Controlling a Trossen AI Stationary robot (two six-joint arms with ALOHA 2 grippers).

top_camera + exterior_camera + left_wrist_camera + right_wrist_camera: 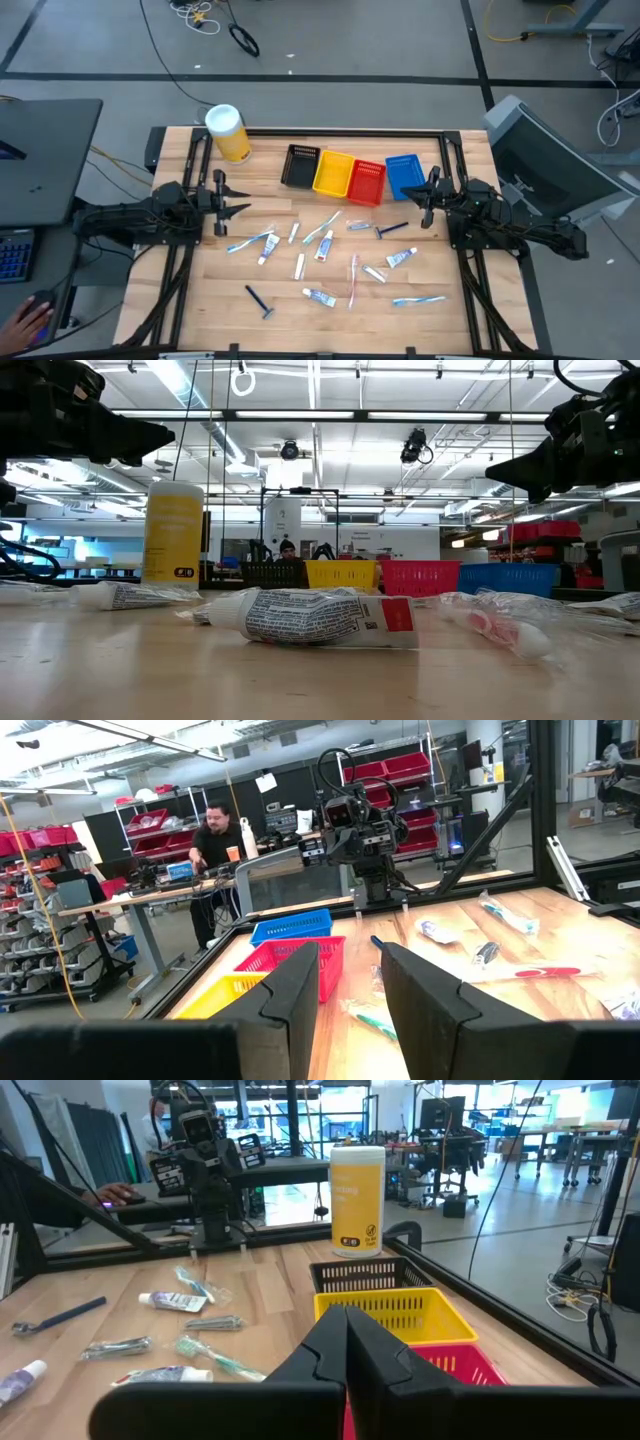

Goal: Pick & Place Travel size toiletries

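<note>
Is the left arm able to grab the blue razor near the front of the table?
Probably yes. The left gripper hovers open and empty above the table, and the blue razor lies by itself on bare wood, nothing on top of it.

Bright overhead ceiling strip lights [300,415] everywhere, shadows stay soft. Low view blurs up close (the table [200,680] foreground is mushy), with window glare behind.

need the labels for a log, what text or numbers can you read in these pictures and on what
None can be read.
Toothpaste tube: dense dark print and a red patch, too blurred.
Second tube: print too small.
Yellow canister: faint pale lettering and a small dark mark low down, unreadable; same in the right wrist view.
Baskets: no lettering visible.
</note>
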